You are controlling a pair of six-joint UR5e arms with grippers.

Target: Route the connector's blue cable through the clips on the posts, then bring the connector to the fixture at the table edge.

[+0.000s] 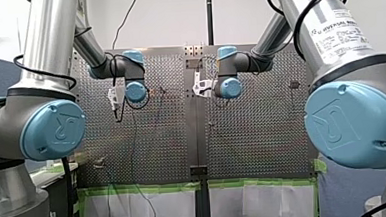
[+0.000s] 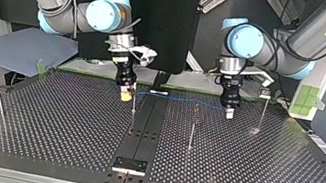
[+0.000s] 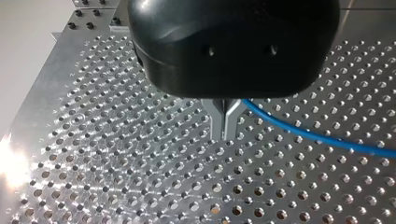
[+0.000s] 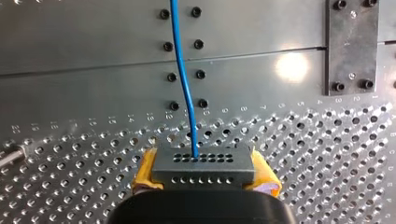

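Blue cable (image 4: 186, 93) leaves the connector (image 4: 203, 161) straight ahead of my right gripper (image 4: 203, 173), whose yellow pads (image 4: 144, 169) are clamped on that connector. My left gripper (image 3: 226, 122) has its metal fingers pinched together on the cable further along. Nothing looks routed yet. Next, I'd say: light tension only, lower the span squarely onto the post (image 2: 134, 106) just beside the right jaws. Its clip is too small to read.

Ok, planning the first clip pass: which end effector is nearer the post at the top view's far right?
Left. My left end effector, gripping the blue cable, hangs just beside that post, toward the middle; my right end effector, holding the connector, is across the centre strip.
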